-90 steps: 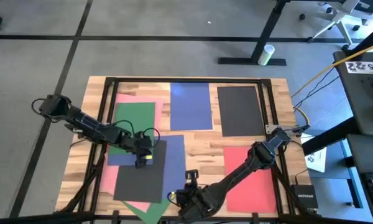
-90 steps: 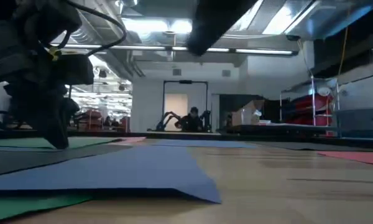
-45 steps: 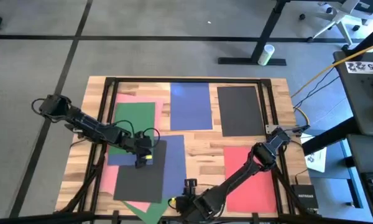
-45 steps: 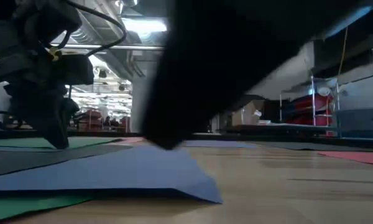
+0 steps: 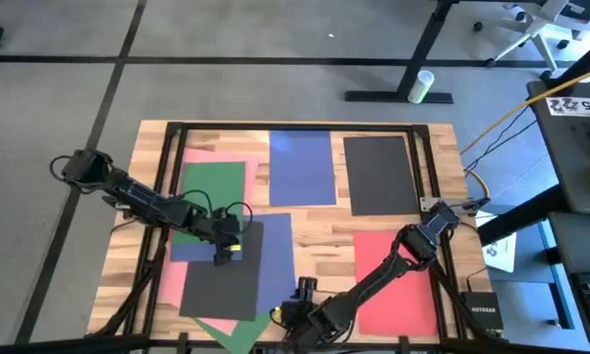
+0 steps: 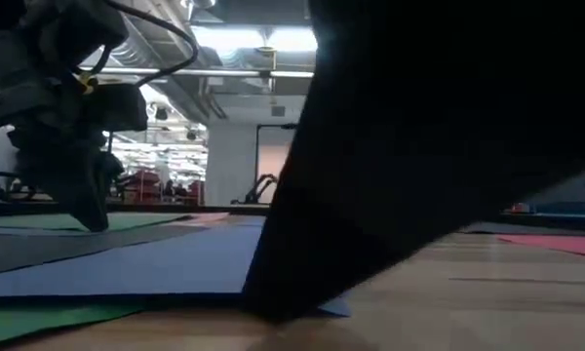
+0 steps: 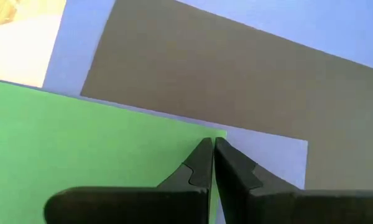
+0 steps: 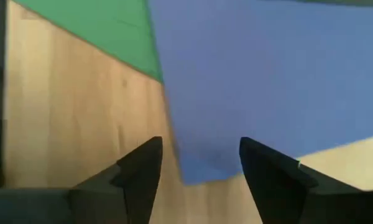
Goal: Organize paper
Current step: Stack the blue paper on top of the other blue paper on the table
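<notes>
Evidently half done: two sheets lay tidy at the worktop's (image 5: 320,221) far edge while the pinched-shut left tool (image 5: 224,252) pressed the jumbled pile (image 5: 226,280), the spread-open right tool (image 8: 199,163) nearing its blue sheet (image 8: 267,81).

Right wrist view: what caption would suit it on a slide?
Open right hand poised over the corner of a blue sheet on the wooden table.

Dark jointed arms (image 5: 143,200), black cables

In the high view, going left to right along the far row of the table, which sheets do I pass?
Pink sheet under the green sheet → blue sheet → black sheet.
</notes>
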Robot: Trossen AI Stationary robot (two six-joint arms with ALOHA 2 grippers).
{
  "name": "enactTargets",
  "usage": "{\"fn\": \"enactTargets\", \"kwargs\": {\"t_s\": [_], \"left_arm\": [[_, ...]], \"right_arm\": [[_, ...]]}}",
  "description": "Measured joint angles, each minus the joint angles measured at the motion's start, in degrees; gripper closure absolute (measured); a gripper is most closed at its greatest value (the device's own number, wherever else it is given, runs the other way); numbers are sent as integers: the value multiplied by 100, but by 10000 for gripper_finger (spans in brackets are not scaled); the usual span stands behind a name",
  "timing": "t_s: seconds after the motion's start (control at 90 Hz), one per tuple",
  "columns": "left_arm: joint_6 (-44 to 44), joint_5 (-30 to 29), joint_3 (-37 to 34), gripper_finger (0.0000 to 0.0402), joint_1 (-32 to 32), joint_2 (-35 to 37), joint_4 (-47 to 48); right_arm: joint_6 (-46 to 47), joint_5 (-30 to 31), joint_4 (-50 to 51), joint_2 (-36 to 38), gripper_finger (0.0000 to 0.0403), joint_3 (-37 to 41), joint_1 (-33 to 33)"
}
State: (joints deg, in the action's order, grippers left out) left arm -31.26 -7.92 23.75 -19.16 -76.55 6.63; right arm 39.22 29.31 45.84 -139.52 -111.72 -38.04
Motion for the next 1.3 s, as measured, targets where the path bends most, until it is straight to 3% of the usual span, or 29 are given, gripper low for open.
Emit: {"fn": "enactTargets", "kwargs": {"t_s": [0.289, 0.467, 0.811, 1.233, 1.3], "left_arm": [[-9, -1, 0, 402, 0, 0, 0], [-9, -1, 0, 402, 0, 0, 0], [-16, 0, 4, 402, 1, 0, 2], [-5, -1, 4, 402, 2, 0, 0], [-7, 2, 4, 402, 2, 0, -2]], "right_arm": [[-7, 283, 153, -17, 242, 11, 9], [-288, -189, -210, -22, 248, 27, -15], [-231, -353, -222, -37, 248, -55, -39], [-55, -600, -57, -33, 180, -231, -72], [123, -867, -526, -35, 175, -215, -113]]}}
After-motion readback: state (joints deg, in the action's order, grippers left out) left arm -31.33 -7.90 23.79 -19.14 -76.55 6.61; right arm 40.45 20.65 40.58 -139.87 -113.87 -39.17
